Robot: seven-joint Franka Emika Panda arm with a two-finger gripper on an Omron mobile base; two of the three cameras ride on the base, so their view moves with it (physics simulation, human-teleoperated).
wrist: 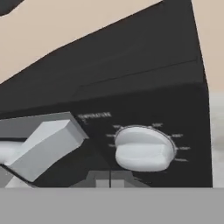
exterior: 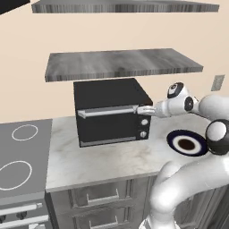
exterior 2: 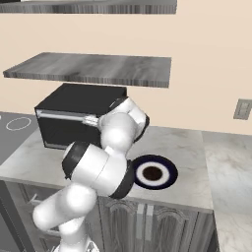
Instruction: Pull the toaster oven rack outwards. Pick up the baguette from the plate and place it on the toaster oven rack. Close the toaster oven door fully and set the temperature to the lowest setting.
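Note:
The black toaster oven (exterior: pixel 112 91) stands on the counter with the toaster oven door (exterior: pixel 107 124) closed, its silver handle (exterior: pixel 107 112) along the top edge. My gripper (exterior: pixel 144 110) is shut, its tips at the top of the knob column. In the hand view the temperature knob (wrist: pixel 144 148) sits just beyond my shut gripper (wrist: pixel 109 180), not between the fingers. Two lower knobs (exterior: pixel 143 127) show beneath. The plate (exterior: pixel 172 137) lies empty to the right of the oven. The baguette and the toaster oven rack are hidden. From the right, my gripper (exterior 2: pixel 90 120) reaches the oven's front past the plate (exterior 2: pixel 168 173).
A grey shelf (exterior: pixel 120 65) hangs close above the oven. A stovetop (exterior: pixel 22 152) lies to the left of the counter (exterior: pixel 112 161). A wall outlet (exterior: pixel 218 82) is at the right. My own arm crosses over the plate's near side.

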